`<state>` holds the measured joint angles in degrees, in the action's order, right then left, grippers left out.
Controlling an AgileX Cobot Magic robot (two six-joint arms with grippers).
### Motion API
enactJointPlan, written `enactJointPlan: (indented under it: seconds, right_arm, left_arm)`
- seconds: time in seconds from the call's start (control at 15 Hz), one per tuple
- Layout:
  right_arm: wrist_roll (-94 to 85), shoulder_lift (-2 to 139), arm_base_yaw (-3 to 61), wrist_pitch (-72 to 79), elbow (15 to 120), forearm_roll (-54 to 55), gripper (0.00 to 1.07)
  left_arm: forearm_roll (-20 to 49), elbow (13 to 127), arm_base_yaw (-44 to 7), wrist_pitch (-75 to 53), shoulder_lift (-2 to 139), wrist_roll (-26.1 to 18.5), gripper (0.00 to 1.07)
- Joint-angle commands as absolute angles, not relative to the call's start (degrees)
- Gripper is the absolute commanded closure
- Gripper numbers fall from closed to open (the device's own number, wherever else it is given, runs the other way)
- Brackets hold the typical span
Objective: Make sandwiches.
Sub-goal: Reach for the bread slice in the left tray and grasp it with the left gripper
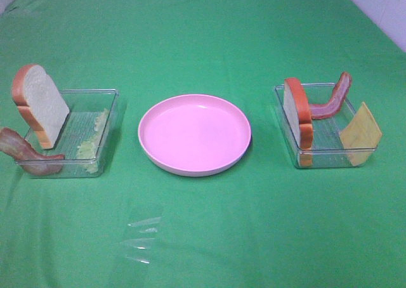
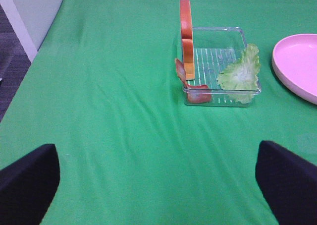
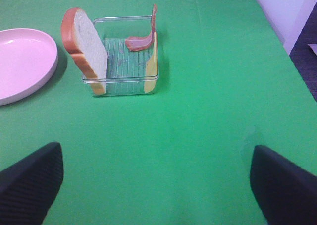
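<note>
Exterior high view: pink plate [image 1: 194, 134] sitting at frame centre on green surface [image 1: 203, 237]. Left-hand clear tray [image 1: 95, 91], centre left, holding bread slice [image 1: 41, 107] leaning upright, bacon strip [image 1: 22, 148] hanging over its outer corner, lettuce [image 1: 87, 148] lying inside. Right-hand clear tray [image 1: 330, 156], centre right, holding second bread slice [image 1: 298, 113] standing on edge, second bacon strip [image 1: 330, 105], and cheese square [image 1: 360, 132] leaning on outer wall. Wrist views: left end effector [image 2: 156, 145] and right end effector [image 3: 156, 146] hanging released, jaws wide apart, grasping nothing.
</note>
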<state>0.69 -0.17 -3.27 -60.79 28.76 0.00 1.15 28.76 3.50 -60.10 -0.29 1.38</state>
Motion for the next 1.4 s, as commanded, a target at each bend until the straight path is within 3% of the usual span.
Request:
enactJointPlan:
  seconds: [0.07, 1.4]
  right_arm:
    - [0.8, -1.5, -3.6, -60.7, 28.6, -0.4, 0.08]
    - [0.8, -1.5, -3.6, -60.7, 28.6, -0.4, 0.08]
  left_arm:
    - [1.0, 28.7, 3.4, -59.2, -1.3, 1.4, 0.04]
    - [1.0, 28.7, 3.4, -59.2, -1.3, 1.4, 0.04]
